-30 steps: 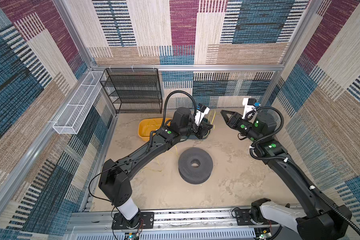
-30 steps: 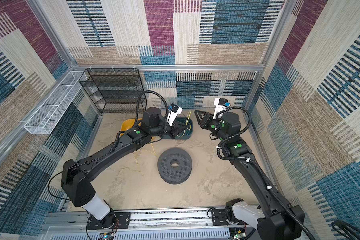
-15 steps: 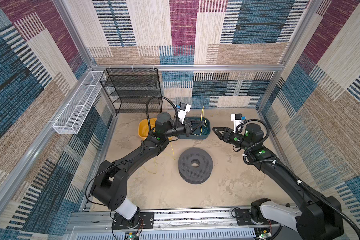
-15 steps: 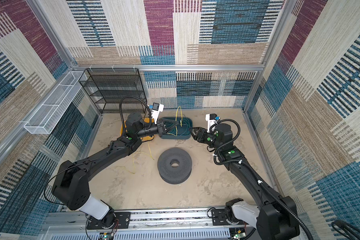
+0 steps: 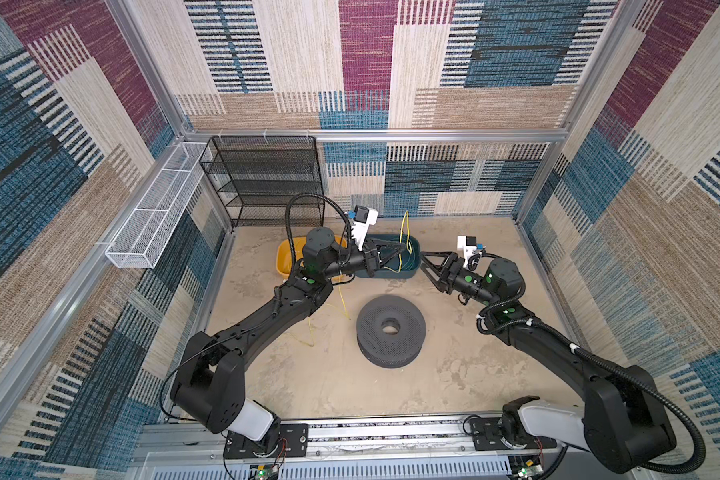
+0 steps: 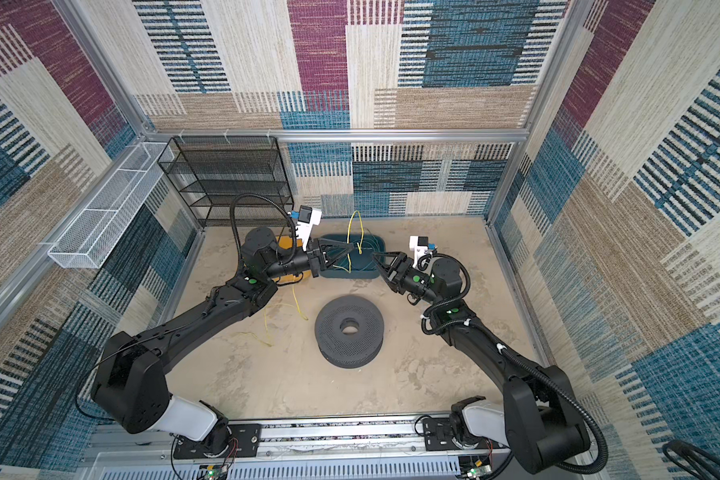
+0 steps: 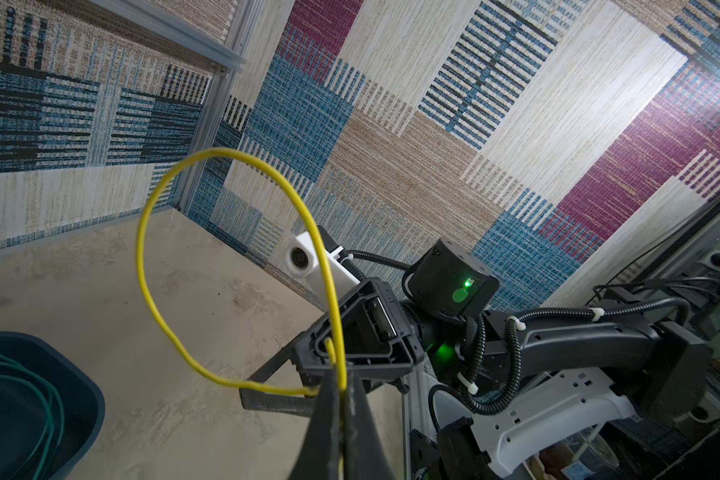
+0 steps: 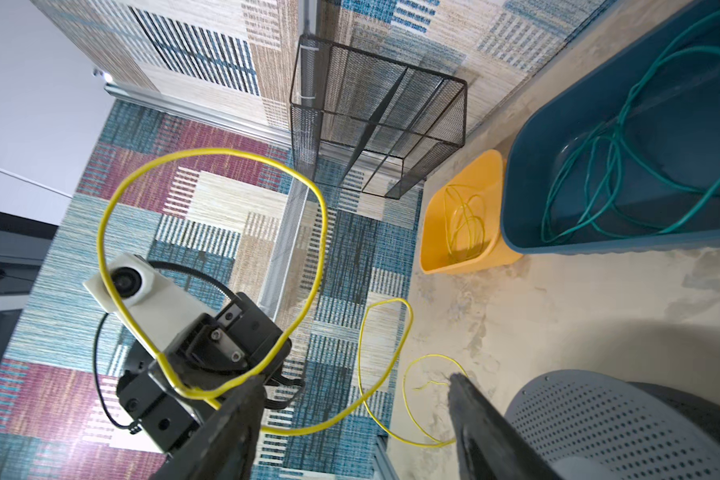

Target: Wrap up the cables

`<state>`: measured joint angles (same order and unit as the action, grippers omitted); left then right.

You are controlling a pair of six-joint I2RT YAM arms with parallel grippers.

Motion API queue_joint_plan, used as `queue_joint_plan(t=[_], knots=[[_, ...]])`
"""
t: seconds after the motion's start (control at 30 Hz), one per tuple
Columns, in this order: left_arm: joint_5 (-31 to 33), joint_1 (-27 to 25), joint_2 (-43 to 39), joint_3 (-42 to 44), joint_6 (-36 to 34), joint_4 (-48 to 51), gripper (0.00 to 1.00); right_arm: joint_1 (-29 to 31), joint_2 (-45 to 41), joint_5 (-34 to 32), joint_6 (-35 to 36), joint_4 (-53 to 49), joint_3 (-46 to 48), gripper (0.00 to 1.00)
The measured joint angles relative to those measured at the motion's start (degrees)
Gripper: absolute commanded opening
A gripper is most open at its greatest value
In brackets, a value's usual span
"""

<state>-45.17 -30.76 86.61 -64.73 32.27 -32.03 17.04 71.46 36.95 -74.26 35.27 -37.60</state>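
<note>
**Left gripper** (image 7: 339, 376): clenched on the yellow cable (image 7: 225, 151). Both fingers are pressed together with the cord pinched at the tips. A loop of the cable stands up above the tips, over the dark blue bin (image 8: 599, 249). The rest of the cable trails under the left arm to the floor and lies in loose curves just beside the dark grey perforated spool (image 5: 371, 332).

**Right gripper** (image 8: 356, 378): released. The jaws are spread wide with nothing between them, and the tips face the left gripper at close range.

**Other cables:** teal cables (image 8: 619, 158) lie coiled in the dark blue bin. A second yellow coil (image 8: 464, 224) lies in the orange bin (image 8: 466, 266), which touches the blue one.

**Markings:** a round green sticker (image 7: 459, 296) is on a right-arm joint housing, beside a lit green lamp.
</note>
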Motion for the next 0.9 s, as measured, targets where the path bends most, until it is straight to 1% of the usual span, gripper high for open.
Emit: queue_joint_plan(t=[0.1, 0.27, 0.47, 0.53, 0.6, 0.7, 0.77, 0.83, 0.9], knots=[[0.2, 0.0, -0.4, 0.0, -0.8, 0.2, 0.00, 0.8, 0.7, 0.0, -4.5, 3.9, 0.0, 0.72], [1.3, 0.0, -0.7, 0.0, -1.6, 0.2, 0.00, 2.4, 1.6, 0.0, -8.7, 7.3, -2.4, 0.71], [1.5, 0.0, -0.8, 0.0, -2.1, 0.2, 0.00, 4.2, 6.5, 0.1, -15.6, 12.0, -3.7, 0.69], [1.6, 0.0, -0.8, 0.0, -2.1, 0.2, 0.00, 4.8, 7.8, 0.1, -17.7, 13.8, -4.0, 0.66], [1.6, -0.1, -0.8, 0.0, -2.1, 0.2, 0.00, 5.1, 8.8, 0.1, -19.5, 15.7, -4.2, 0.60], [1.6, -0.1, -0.8, 0.2, -2.1, 0.2, 0.00, 5.3, 9.9, 0.1, -21.6, 18.2, -4.8, 0.44], [1.6, -0.1, -0.8, 0.3, -2.1, 0.2, 0.00, 5.4, 10.3, 0.1, -22.6, 19.5, -5.0, 0.30], [1.6, -0.1, -0.8, 0.4, -2.3, 0.2, 0.00, 5.6, 10.4, 0.1, -23.4, 20.1, -5.0, 0.20], [1.6, -0.1, -0.8, 0.5, -2.4, 0.2, 0.00, 5.6, 10.4, 0.1, -23.8, 20.6, -4.8, 0.11]])
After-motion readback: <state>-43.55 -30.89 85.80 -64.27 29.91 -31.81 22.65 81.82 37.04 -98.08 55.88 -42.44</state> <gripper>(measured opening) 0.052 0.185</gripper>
